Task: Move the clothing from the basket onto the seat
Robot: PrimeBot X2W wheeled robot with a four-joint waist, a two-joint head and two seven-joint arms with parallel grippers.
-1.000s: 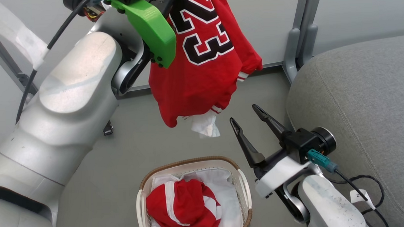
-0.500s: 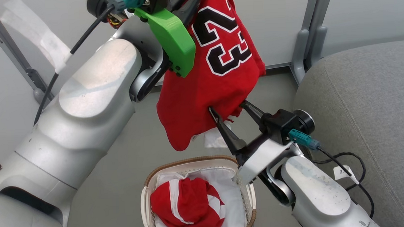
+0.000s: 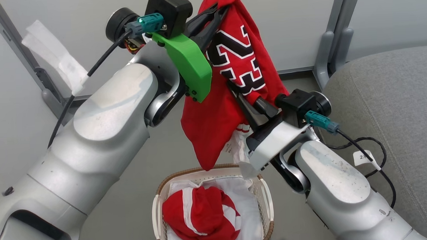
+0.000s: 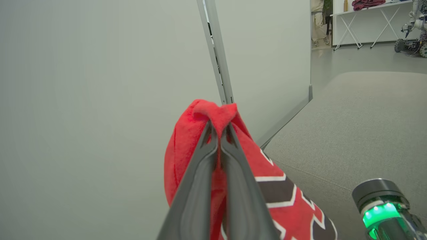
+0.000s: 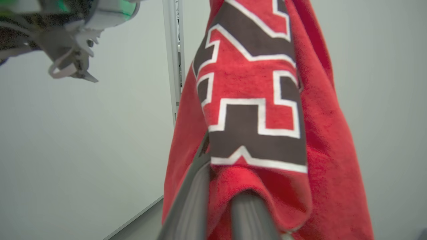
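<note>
While the small white perforated plastic basket with a brown woven rim (image 3: 155, 212) stands on the grey floor (image 3: 129, 167) holding a bunched red garment with white stripes (image 3: 200, 219) on a white liner sheet (image 3: 248, 208), the red "23" jersey (image 3: 207, 134) hangs above it. The left hand (image 3: 223, 9) is clenched on its top and the right hand (image 3: 237, 93) has closed on cloth lower down, beside the large grey fabric seat cushion (image 3: 396, 101).

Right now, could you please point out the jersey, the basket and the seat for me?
jersey (image 3: 216, 132): head view, on the red cloth below the numerals.
basket (image 3: 268, 204): head view, on its white side handle.
seat (image 3: 396, 90): head view, on the bare grey upholstery.
</note>
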